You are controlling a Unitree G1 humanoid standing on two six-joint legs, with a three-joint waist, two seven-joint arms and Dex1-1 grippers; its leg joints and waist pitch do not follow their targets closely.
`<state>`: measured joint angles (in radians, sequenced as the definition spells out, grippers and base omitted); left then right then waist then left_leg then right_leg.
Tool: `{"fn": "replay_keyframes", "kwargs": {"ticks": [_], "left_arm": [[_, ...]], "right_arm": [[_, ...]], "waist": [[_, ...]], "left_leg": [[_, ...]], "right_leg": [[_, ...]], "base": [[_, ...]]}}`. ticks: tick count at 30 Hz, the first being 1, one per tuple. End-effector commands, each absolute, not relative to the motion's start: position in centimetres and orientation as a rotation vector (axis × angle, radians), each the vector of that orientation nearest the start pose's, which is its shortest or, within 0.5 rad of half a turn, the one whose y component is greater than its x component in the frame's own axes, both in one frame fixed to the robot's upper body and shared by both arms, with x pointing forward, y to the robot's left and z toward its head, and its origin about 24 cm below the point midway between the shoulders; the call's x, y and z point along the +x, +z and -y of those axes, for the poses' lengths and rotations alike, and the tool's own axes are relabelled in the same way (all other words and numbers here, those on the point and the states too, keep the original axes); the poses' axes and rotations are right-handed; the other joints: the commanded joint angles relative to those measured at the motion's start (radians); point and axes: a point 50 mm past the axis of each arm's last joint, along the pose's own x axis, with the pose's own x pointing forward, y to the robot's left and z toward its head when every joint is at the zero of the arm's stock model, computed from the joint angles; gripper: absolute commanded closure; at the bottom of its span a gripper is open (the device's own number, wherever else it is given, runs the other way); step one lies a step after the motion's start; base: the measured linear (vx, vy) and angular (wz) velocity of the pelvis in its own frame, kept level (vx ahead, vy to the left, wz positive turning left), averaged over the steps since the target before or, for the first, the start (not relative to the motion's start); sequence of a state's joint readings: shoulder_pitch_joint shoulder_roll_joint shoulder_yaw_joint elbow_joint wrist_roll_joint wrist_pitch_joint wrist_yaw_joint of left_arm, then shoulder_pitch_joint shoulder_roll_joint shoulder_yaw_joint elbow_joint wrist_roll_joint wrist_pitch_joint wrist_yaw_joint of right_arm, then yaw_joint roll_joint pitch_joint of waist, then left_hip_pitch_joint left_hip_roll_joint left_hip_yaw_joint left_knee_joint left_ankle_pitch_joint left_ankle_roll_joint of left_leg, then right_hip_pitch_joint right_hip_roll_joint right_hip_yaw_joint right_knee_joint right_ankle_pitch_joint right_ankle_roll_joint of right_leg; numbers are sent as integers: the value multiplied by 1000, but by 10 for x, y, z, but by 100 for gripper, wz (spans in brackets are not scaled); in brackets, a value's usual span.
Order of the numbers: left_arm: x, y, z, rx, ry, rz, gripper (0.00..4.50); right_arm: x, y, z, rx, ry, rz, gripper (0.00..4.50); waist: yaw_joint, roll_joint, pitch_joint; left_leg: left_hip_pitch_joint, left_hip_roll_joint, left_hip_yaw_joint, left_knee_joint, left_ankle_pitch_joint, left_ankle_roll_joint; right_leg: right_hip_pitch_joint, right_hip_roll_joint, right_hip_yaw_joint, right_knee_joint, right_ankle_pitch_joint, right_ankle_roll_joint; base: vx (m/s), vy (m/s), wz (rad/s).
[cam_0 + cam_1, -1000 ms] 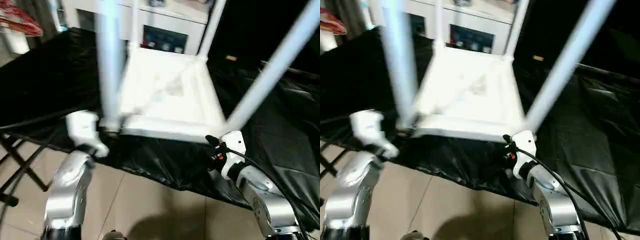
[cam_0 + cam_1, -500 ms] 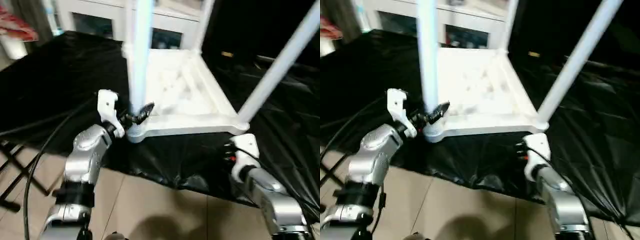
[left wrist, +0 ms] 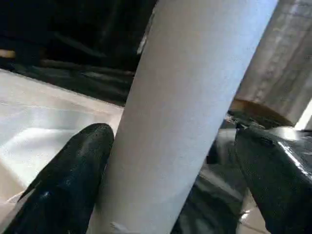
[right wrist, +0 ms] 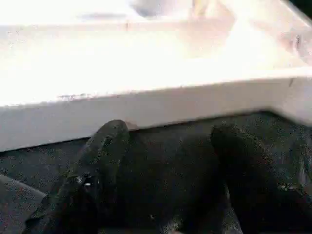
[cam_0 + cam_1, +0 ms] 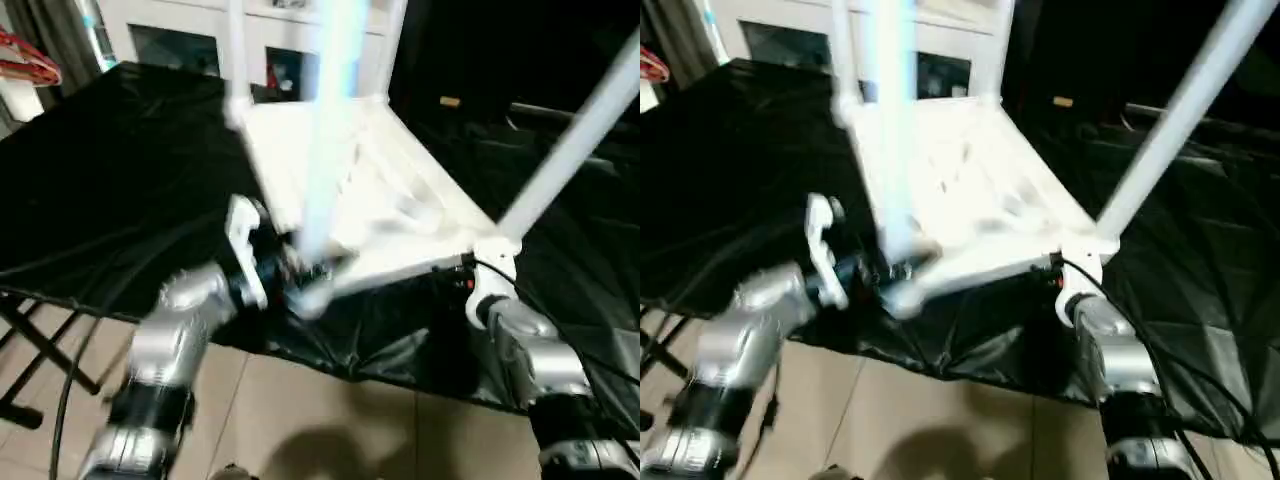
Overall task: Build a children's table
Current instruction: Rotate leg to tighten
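The children's table lies upside down on a black cloth, its white top (image 5: 385, 200) ribbed side up and its legs pointing upward. My left gripper (image 5: 290, 275) stands open around the base of the near left leg (image 5: 330, 130). In the left wrist view that leg (image 3: 185, 112) stands between the fingers: one finger (image 3: 83, 161) touches it, the other is a little apart. My right gripper (image 5: 460, 272) is open just in front of the near right corner, below the base of the near right leg (image 5: 570, 150). Its fingers (image 4: 97, 165) are in front of the top's rim (image 4: 146, 105) and hold nothing.
The black cloth (image 5: 100, 170) covers the work surface and hangs over its near edge above a tiled floor (image 5: 330, 420). A white glass-doored cabinet (image 5: 180, 40) stands behind. Black folding stand legs (image 5: 40, 350) show at the lower left, a red object (image 5: 25, 55) at the far left.
My left gripper has opened wider around the near left leg's base. The table top has turned on the cloth, its near left corner swinging toward me. The right gripper stays at the near right corner.
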<state>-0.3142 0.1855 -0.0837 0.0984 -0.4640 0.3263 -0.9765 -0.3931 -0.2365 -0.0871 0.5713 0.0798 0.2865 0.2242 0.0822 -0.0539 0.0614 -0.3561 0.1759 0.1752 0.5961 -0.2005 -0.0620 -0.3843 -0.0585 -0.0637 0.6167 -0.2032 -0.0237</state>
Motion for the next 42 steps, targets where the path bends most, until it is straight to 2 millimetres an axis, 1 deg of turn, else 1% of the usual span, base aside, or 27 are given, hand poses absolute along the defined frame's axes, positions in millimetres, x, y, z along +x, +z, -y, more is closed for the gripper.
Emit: {"fn": "replay_keyframes", "kwargs": {"ticks": [1,2,3,4,5,8,9,10,14,15,17,18,21,22,25,26,29,32,33,34,36,37,38,39,40,41,42], "left_arm": [[269,94,-81,-296,-1296,-1,7],[263,94,-74,-309,-1316,-4,7],[260,95,-65,-313,-1330,2,7],[257,95,-58,-318,-1341,5,7],[257,96,-52,-322,-1349,11,7],[261,101,-31,-312,-1364,32,7],[261,101,-30,-312,-1364,32,7],[265,103,-22,-297,-1359,40,7],[288,98,-10,-159,-1212,35,7],[294,99,-11,-133,-1172,43,7],[305,97,-15,-97,-1100,16,7],[311,96,-19,-72,-1057,22,7],[323,94,-31,-14,-960,22,7],[324,93,-34,8,-948,33,7],[325,94,-38,1,-925,62,7],[324,94,-39,-21,-931,67,7],[316,93,-42,-86,-983,72,7],[306,85,-47,-76,-1039,41,7],[301,79,-55,-52,-1058,-4,7],[299,76,-61,-43,-1066,-33,7],[298,74,-66,-35,-1066,-51,7],[300,70,-77,-9,-1008,-78,7],[301,69,-81,-5,-972,-72,7],[304,68,-90,2,-895,-57,7],[305,67,-100,13,-809,-41,7],[305,67,-106,19,-756,-30,7],[306,65,-111,25,-699,-40,7]], "right_arm": [[319,8,198,-48,127,-447,135],[321,6,195,-43,136,-449,135],[324,5,190,-30,151,-450,135],[326,5,186,-22,163,-449,135],[328,5,182,-21,174,-448,135],[334,6,169,-9,219,-436,135],[334,6,169,-10,219,-436,135],[337,6,164,-17,233,-435,135],[342,8,169,-35,180,-417,135],[343,9,173,-37,161,-415,135],[343,9,181,-45,134,-410,135],[342,9,185,-50,123,-406,135],[340,10,197,-60,104,-394,135],[338,10,202,-58,100,-391,135],[333,10,212,-57,107,-377,135],[330,11,214,-57,119,-368,135],[321,15,219,-41,173,-335,135],[309,19,221,-34,240,-314,135],[302,23,221,-44,284,-300,135],[298,26,220,-47,312,-291,135],[295,28,219,-50,332,-283,135],[292,34,219,-64,349,-265,135],[291,36,219,-70,347,-253,135],[289,41,219,-81,343,-228,135],[288,43,219,-89,311,-214,135],[288,44,219,-92,289,-208,135],[287,44,218,-92,263,-203,135]], "waist": [[1,2,-64],[1,-1,-65],[-4,-3,-60],[-8,-1,-59],[-8,1,-59],[-18,2,-59],[-23,-2,-60],[-26,0,-60],[-31,-7,-61],[-27,-3,-64],[-27,-4,-67],[-24,3,-69],[-18,0,-69],[-18,-2,-68],[-12,-2,-68],[-12,4,-67],[-3,4,-68],[-1,2,-65],[1,11,-61],[5,21,-62],[3,12,-60],[7,29,-56],[6,23,-56],[9,22,-57],[13,51,-57],[6,35,-56],[7,34,-58]], "left_leg": [[6,59,-12,-69,-72,39],[9,60,-10,-68,-81,36],[4,58,-11,-71,-99,29],[6,60,-12,-71,-125,20],[8,60,-11,-71,-134,16],[3,58,-15,-73,-147,5],[0,56,-15,-72,-146,7],[-3,54,-15,-71,-148,9],[0,53,-16,-67,-145,22],[3,53,-15,-65,-135,25],[2,54,-16,-65,-114,32],[2,54,-17,-63,-93,38],[2,55,-16,-62,-84,54],[1,53,-16,-62,-97,56],[3,53,-13,-60,-102,60],[3,52,-13,-60,-108,62],[2,58,-16,-62,-108,76],[3,61,-17,-65,-132,81],[7,63,-18,-69,-161,71],[8,64,-20,-71,-165,65],[8,62,-17,-73,-178,63],[12,62,-17,-74,-208,46],[10,61,-18,-75,-211,44],[9,59,-18,-73,-207,41],[10,58,-21,-73,-208,35],[5,58,-20,-74,-210,34],[4,57,-21,-74,-200,35]], "right_leg": [[53,-92,57,-55,-18,-240],[50,-93,57,-56,-34,-238],[53,-92,57,-61,-76,-228],[50,-95,58,-67,-123,-222],[48,-95,59,-70,-142,-217],[52,-92,58,-72,-166,-196],[53,-92,58,-73,-172,-192],[53,-92,57,-76,-188,-186],[50,-90,57,-81,-209,-174],[49,-91,57,-78,-191,-174],[51,-91,56,-72,-147,-186],[52,-92,56,-65,-104,-198],[54,-90,54,-61,-48,-222],[55,-91,53,-64,-70,-222],[53,-94,55,-67,-91,-223],[54,-91,55,-70,-86,-224],[55,-94,55,-66,-68,-232],[52,-95,55,-69,-109,-227],[47,-94,56,-75,-156,-212],[46,-92,56,-73,-152,-206],[44,-90,56,-78,-171,-203],[39,-89,57,-86,-213,-195],[42,-89,57,-86,-221,-190],[43,-90,57,-86,-236,-181],[41,-92,58,-84,-236,-181],[45,-88,55,-88,-235,-174],[47,-88,54,-87,-236,-171]], "base": [[0,0,0],[0,0,0],[0,0,0],[0,0,0],[0,0,0],[0,0,0],[0,0,0],[0,0,0],[0,0,0],[0,0,0],[0,0,0],[0,0,0],[0,0,0],[0,0,0],[0,0,0],[0,0,0],[0,0,0],[0,0,0],[0,0,0],[0,0,0],[0,0,0],[0,0,0],[0,0,0],[0,0,0],[0,0,0],[0,0,0],[0,0,0]]}}
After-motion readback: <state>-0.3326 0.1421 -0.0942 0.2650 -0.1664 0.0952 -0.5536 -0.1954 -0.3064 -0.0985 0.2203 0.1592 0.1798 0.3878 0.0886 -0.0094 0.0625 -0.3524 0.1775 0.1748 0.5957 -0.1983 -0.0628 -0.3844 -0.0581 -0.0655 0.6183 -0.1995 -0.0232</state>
